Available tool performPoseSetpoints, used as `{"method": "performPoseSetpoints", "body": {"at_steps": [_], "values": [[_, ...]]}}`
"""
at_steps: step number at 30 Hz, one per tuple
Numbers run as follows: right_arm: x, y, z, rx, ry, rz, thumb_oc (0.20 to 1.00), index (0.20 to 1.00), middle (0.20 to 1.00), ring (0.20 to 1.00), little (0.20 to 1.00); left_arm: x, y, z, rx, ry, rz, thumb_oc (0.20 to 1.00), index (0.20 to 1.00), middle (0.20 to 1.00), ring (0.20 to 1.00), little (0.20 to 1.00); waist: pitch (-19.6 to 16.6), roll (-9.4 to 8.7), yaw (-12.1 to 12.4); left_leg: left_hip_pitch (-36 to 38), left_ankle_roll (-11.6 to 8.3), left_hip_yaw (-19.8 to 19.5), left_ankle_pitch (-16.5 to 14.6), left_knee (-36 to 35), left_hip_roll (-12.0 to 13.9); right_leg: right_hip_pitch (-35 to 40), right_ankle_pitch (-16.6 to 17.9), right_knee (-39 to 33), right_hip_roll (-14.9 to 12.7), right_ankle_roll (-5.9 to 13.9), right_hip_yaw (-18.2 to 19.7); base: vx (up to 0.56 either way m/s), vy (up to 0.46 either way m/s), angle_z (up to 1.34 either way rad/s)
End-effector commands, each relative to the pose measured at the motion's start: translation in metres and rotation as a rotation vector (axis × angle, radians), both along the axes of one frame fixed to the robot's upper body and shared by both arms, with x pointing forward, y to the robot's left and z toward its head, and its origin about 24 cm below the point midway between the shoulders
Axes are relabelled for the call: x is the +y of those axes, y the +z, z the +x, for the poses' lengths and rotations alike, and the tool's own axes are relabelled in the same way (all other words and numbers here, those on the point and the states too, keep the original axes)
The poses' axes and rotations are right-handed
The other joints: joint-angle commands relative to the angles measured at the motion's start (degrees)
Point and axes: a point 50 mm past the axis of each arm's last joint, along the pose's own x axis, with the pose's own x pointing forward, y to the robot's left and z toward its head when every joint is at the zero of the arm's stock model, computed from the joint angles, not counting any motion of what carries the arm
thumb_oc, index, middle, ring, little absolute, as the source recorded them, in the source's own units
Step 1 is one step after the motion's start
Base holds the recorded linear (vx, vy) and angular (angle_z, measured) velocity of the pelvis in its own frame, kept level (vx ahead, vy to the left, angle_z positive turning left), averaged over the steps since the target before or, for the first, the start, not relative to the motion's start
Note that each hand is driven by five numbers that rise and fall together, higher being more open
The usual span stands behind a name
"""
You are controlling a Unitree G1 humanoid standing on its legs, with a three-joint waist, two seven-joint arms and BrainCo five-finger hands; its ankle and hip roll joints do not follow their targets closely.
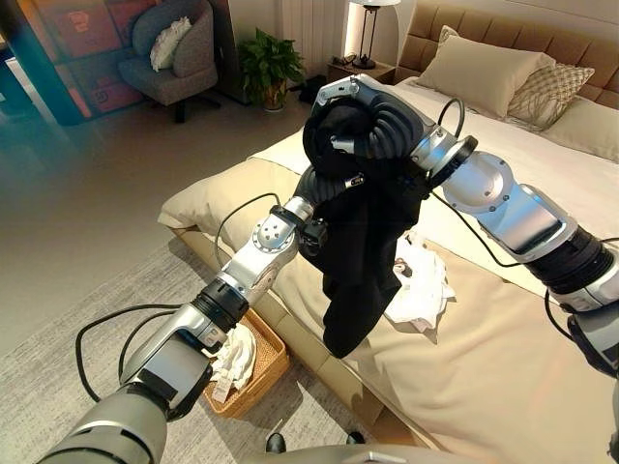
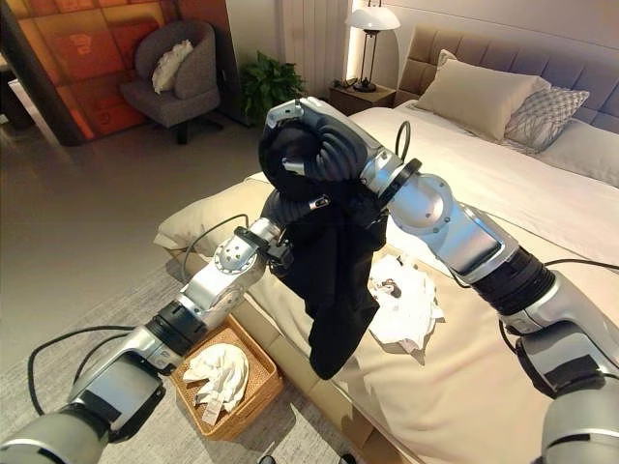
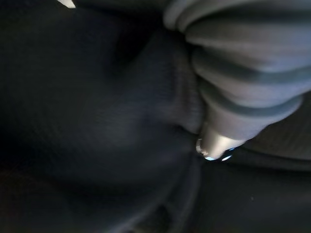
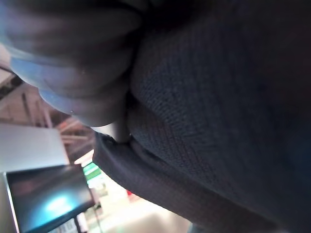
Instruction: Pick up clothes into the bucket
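Close against both wrist cameras hangs a black garment (image 2: 334, 280), a soft fine-knit cloth (its weave shows plainly in the right wrist view) that drapes in a long limp fold above the bed's (image 2: 464, 387) near edge. Both hands are up in its top part: the right hand (image 2: 308, 145), its dark ribbed cover bent over the bunched cloth, and the left hand (image 2: 290, 208) just beneath it, buried in the fabric. Both hands' fingers are curled partway closed on the cloth. On the smooth beige bedcover beside the hanging fold lies a crumpled white garment (image 2: 401, 300). Down on the grey rug by the bed stands a woven wicker basket (image 2: 247, 391), rectangular, with another white cloth (image 2: 218, 372) crumpled inside.
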Motion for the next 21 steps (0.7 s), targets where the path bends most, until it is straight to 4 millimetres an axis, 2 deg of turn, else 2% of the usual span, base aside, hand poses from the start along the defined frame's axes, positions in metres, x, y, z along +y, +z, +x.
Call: {"method": "performPoseSetpoints", "body": {"at_steps": [1,2,8,15,17,18,20,21], "values": [[0.041,0.064,-0.034,-0.210,0.250,0.148,0.219,0.219,0.219,0.219,0.219,-0.028,0.017,0.004,-0.037,-0.073,0.011,0.200,0.200,0.200,0.200,0.200,-3.44,-3.31,0.10,1.96,0.69,-0.94,-7.11,2.87,-0.94,-1.17,-0.34,3.67,-5.35,5.62,-0.66,0.00,0.000,0.00],[0.041,0.064,-0.033,-0.210,0.246,0.151,1.000,1.000,1.000,1.000,1.000,-0.026,0.016,0.005,-0.030,-0.064,0.000,0.200,0.200,0.200,0.200,0.200,-3.42,-3.36,0.17,2.00,0.72,-1.00,-7.12,2.86,-0.96,-1.12,-0.33,3.68,-5.36,5.59,-0.79,0.00,0.000,0.00],[0.042,0.065,-0.033,-0.217,0.246,0.162,1.000,1.000,1.000,1.000,1.000,-0.021,0.018,0.008,-0.008,-0.038,-0.053,0.200,0.200,0.200,0.200,0.200,-3.43,-3.46,0.16,2.10,0.70,-1.01,-7.13,2.84,-0.96,-0.92,-0.37,3.55,-5.34,5.55,-0.87,0.00,0.000,0.00],[0.035,0.072,-0.033,-0.234,0.229,0.207,1.000,1.000,1.000,1.000,1.000,-0.004,0.028,0.014,-0.020,0.024,-0.119,0.200,0.200,0.200,0.200,0.200,-3.56,-3.56,0.16,2.12,0.64,-0.95,-7.11,2.86,-0.81,-0.96,-0.41,3.46,-5.20,5.48,-0.80,0.00,0.000,0.00],[0.027,0.075,-0.032,-0.234,0.212,0.241,1.000,1.000,1.000,1.000,1.000,0.007,0.032,0.016,-0.023,0.054,-0.145,0.200,0.200,0.200,0.200,0.200,-3.65,-3.53,0.18,2.18,0.60,-0.89,-7.11,2.79,-0.73,-0.92,-0.42,3.37,-5.15,5.46,-0.83,0.00,0.000,0.00],[0.017,0.078,-0.031,-0.238,0.183,0.274,1.000,1.000,1.000,1.000,1.000,0.018,0.034,0.016,-0.032,0.088,-0.165,0.200,0.200,0.200,0.200,0.200,-3.71,-3.48,0.23,2.28,0.58,-0.88,-7.14,2.77,-0.67,-0.84,-0.45,3.28,-5.10,5.44,-0.79,0.00,0.000,0.00],[0.011,0.078,-0.029,-0.234,0.168,0.289,1.000,1.000,1.000,1.000,1.000,0.022,0.035,0.017,-0.035,0.100,-0.168,0.200,0.200,0.200,0.200,0.200,-3.76,-3.49,0.25,2.32,0.55,-0.85,-7.14,2.74,-0.60,-0.83,-0.49,3.24,-5.08,5.43,-0.76,0.00,0.000,0.00],[-0.002,0.081,-0.028,-0.231,0.136,0.340,1.000,1.000,1.000,1.000,1.000,0.036,0.041,0.016,-0.062,0.131,-0.186,0.200,0.200,0.200,0.200,0.200,-3.75,-3.41,0.23,2.36,0.50,-0.81,-7.18,2.67,-0.51,-0.80,-0.48,3.12,-5.05,5.44,-0.73,0.00,0.000,0.00]]}}
